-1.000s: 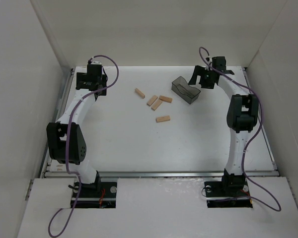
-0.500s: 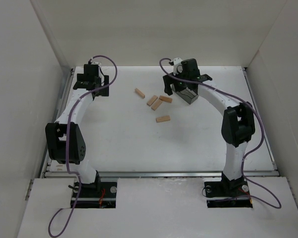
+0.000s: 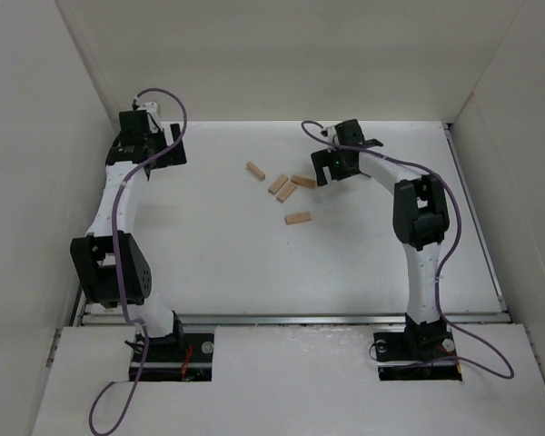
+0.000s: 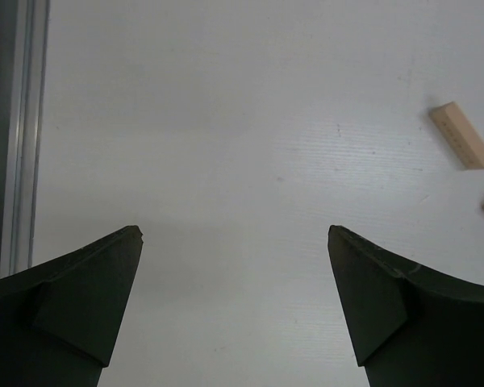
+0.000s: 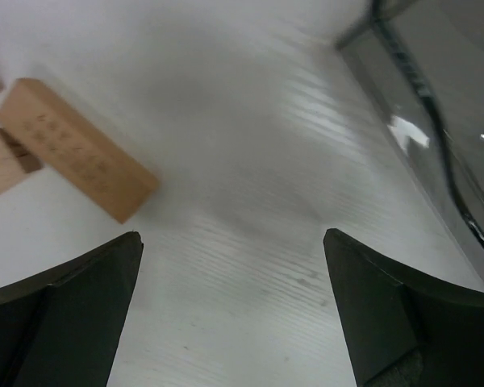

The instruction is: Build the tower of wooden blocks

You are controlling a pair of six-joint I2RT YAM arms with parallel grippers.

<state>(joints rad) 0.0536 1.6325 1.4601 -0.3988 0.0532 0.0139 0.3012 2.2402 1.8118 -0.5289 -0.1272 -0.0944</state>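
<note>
Several tan wood blocks lie loose and flat at the table's back middle; no tower stands. The leftmost block (image 3: 255,171) lies apart, three more (image 3: 287,189) cluster together, and one (image 3: 298,218) lies nearer. My right gripper (image 3: 322,170) is open and empty, low over the table just right of the cluster's right block (image 3: 303,181). That block (image 5: 77,161) shows up left of the open right gripper (image 5: 232,234). My left gripper (image 3: 163,154) is open and empty at the back left. It (image 4: 234,230) faces bare table, with the leftmost block (image 4: 462,135) off to its right.
The grey translucent bin's rim (image 5: 444,97) shows at the right wrist view's upper right; in the top view my right arm covers it. A metal rail (image 4: 16,137) runs along the table's left edge. White walls (image 3: 36,136) enclose the table on three sides.
My right arm has swung left from the bin to the right end of the block cluster. My left gripper has turned almost in place. The blocks have not moved.
</note>
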